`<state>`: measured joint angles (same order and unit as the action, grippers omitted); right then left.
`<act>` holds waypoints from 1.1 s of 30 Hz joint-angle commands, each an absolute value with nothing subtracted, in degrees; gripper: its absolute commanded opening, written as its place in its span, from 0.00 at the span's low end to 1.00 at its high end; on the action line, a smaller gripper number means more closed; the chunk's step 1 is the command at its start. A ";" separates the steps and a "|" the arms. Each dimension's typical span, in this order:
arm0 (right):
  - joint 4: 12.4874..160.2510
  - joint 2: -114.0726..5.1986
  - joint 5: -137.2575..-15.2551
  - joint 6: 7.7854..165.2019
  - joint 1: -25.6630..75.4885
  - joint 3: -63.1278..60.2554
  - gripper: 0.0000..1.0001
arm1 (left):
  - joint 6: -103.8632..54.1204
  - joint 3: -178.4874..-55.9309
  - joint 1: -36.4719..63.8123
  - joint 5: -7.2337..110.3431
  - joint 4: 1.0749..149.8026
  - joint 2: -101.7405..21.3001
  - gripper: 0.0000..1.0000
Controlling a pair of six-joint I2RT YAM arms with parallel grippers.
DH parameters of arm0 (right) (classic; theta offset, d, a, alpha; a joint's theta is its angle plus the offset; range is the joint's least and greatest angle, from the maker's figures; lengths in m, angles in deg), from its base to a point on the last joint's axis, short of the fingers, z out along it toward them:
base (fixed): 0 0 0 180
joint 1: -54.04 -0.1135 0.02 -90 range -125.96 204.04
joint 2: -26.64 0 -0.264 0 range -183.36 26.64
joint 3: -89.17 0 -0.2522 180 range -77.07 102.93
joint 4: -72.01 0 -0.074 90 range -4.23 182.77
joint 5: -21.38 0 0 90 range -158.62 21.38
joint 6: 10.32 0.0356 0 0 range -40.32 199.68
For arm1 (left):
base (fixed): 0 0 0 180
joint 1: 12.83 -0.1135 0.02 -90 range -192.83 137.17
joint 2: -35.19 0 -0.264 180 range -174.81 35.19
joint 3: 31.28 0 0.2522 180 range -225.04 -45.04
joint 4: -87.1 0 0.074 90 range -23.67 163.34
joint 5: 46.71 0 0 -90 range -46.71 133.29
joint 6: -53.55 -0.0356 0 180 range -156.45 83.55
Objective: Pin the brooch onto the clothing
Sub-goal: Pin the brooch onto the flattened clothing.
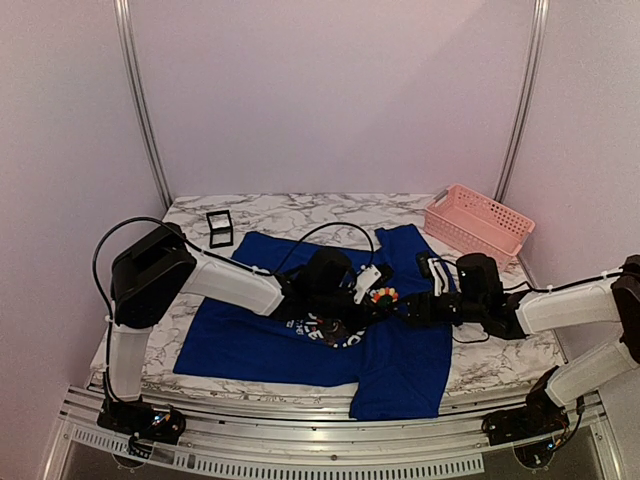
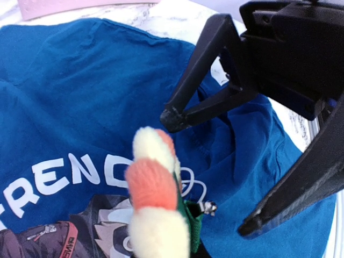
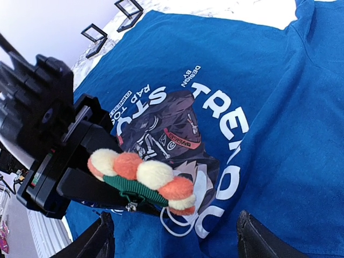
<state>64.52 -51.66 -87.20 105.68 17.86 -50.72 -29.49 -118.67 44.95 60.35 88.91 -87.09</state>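
The brooch (image 3: 142,180), clamped by the left gripper (image 1: 372,291), could be knocked onto the clothing (image 2: 80,97) by the open right gripper (image 2: 208,173).

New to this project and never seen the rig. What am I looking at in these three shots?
Two robot arms are bolted at the near edge of a marble table. Each ends in a two-finger gripper. The wide picture comes from a fixed camera above and behind the arms. The other two come from a camera on each wrist, so each mostly shows the other arm's gripper. A blue cartoon T-shirt lies spread on the table, with a pink basket at the far right and a small black square box at the far left. The left gripper is shut on the brooch, a small fuzzy flower, holding it over the shirt's print. The right gripper is open beside it and holds nothing.
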 commanded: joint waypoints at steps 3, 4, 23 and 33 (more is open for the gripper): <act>60.74 -55.32 -85.25 107.42 16.97 -48.62 0.75 | -29.16 -119.46 46.05 58.14 88.99 -85.11 0.00; 60.25 -55.35 -85.18 107.58 16.95 -48.74 0.76 | -29.30 -119.48 46.05 58.20 88.86 -85.13 0.00; 65.05 -54.23 -80.83 108.37 16.97 -49.85 0.67 | -29.56 -119.14 45.88 57.81 89.00 -84.93 0.00; 69.76 -50.85 -78.24 108.24 17.05 -51.25 0.66 | -29.71 -119.31 45.83 57.95 88.71 -85.00 0.00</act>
